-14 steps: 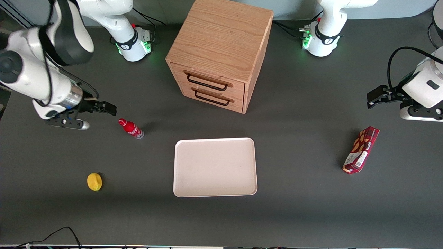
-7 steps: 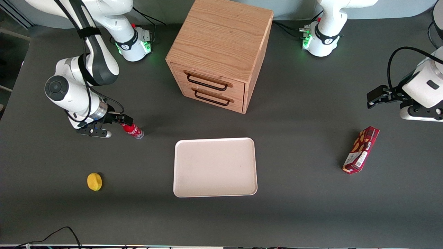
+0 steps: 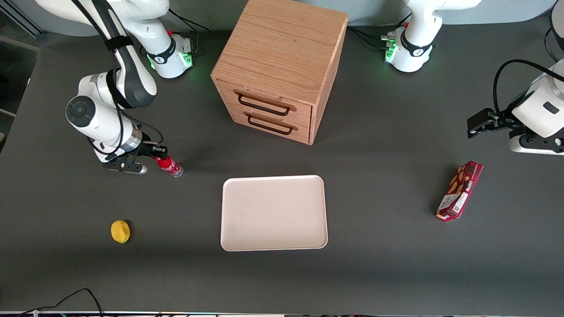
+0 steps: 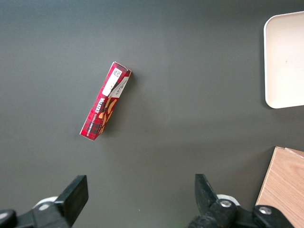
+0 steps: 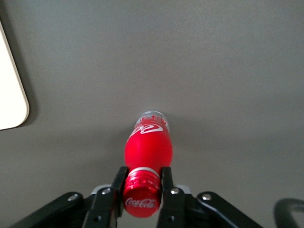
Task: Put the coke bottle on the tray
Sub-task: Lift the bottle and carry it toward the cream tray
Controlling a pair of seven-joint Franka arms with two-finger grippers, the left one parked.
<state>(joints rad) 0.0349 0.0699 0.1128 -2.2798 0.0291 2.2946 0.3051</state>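
Observation:
The coke bottle (image 3: pixel 171 166), with red label and clear base, rests on the dark table toward the working arm's end. My right gripper (image 3: pixel 159 156) is at its red cap, with a finger pressed on each side of the cap. The right wrist view shows the bottle (image 5: pixel 148 142) with its cap between my gripper's (image 5: pixel 142 184) fingers. The cream-white tray (image 3: pixel 273 178) lies flat in the middle of the table, nearer the front camera than the bottle. Its corner shows in the right wrist view (image 5: pixel 10 90).
A wooden two-drawer cabinet (image 3: pixel 277 66) stands above the tray in the front view. A yellow lemon (image 3: pixel 120 231) lies nearer the front camera than the bottle. A dark red snack box (image 3: pixel 459 190) lies toward the parked arm's end, also in the left wrist view (image 4: pixel 104 105).
My right gripper came down and across to the bottle's cap and closed on it. The bottle stays where it was on the table.

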